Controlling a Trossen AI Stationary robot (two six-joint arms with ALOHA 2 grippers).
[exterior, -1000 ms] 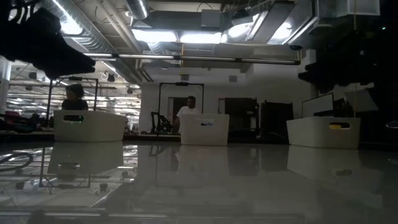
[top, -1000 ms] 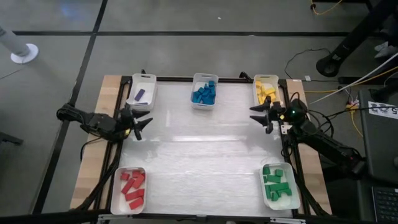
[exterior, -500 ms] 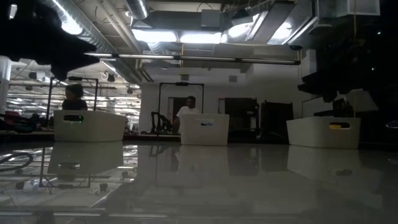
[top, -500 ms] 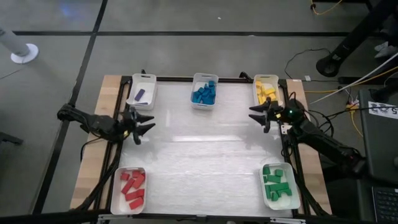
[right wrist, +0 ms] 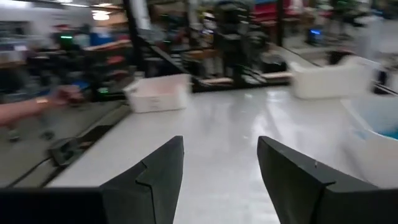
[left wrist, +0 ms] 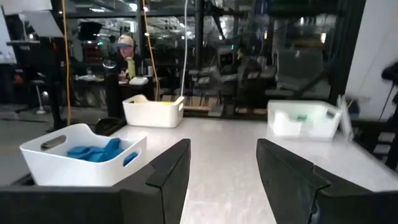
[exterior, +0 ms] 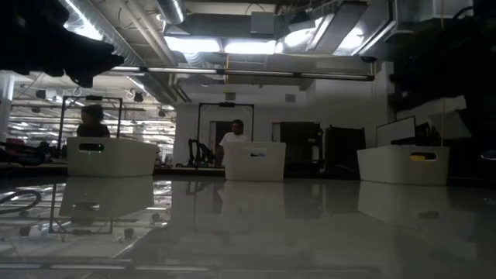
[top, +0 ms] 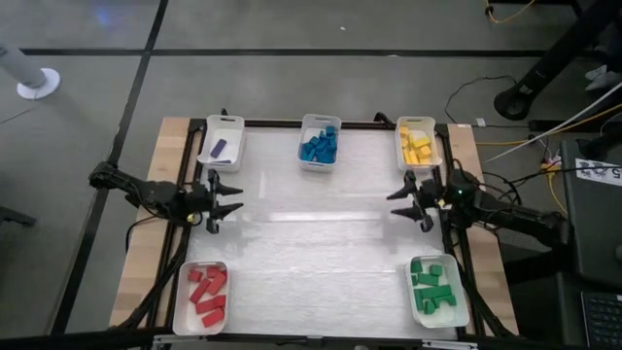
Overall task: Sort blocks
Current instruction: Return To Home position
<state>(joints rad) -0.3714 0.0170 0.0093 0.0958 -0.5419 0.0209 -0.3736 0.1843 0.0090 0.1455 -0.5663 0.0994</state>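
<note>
At the near left corner of the table [top: 321,243], red blocks [top: 205,294] fill a white tray [top: 199,329], and at its near right corner green blocks [top: 433,286] fill another. Halfway up the table, the left gripper [top: 233,197] hangs at its left edge and the right gripper [top: 398,189] at its right edge, each pointing inward, jaws partly open and empty. Along the table's far edge, three more trays hold one purple block [top: 220,149] at the left, blue blocks [top: 319,148] in the middle and yellow blocks [top: 416,148] at the right.
</note>
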